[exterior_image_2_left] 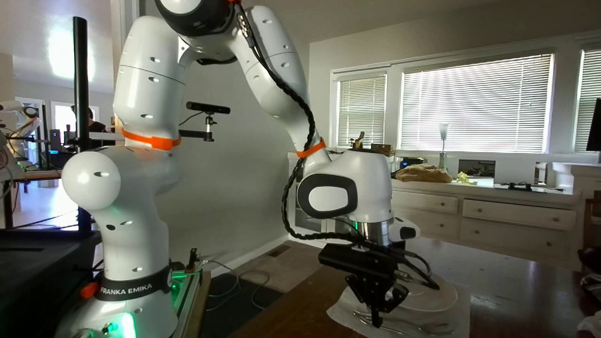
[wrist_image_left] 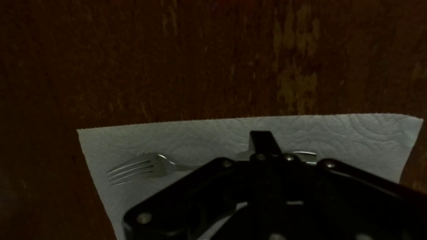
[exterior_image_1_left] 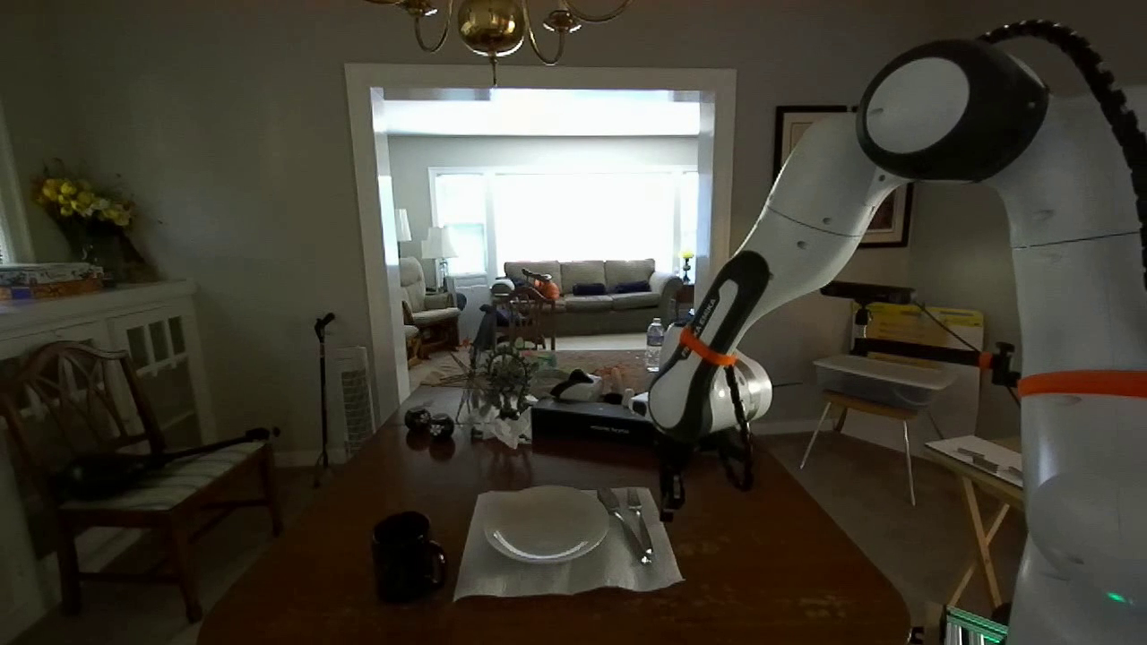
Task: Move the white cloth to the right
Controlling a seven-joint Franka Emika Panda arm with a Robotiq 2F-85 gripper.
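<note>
The white cloth lies flat on the wooden table under a white plate, a knife and a fork. It also shows in an exterior view and across the lower wrist view. My gripper points down at the cloth's cutlery side. Its fingers are together, with nothing visible between them, in an exterior view and in the wrist view. It covers part of the fork's handle in the wrist view. The fingertips do not touch the cloth.
A dark mug stands on the table beside the cloth, on the side away from my gripper. A black box, a plant in a glass vase and a water bottle stand toward the far end.
</note>
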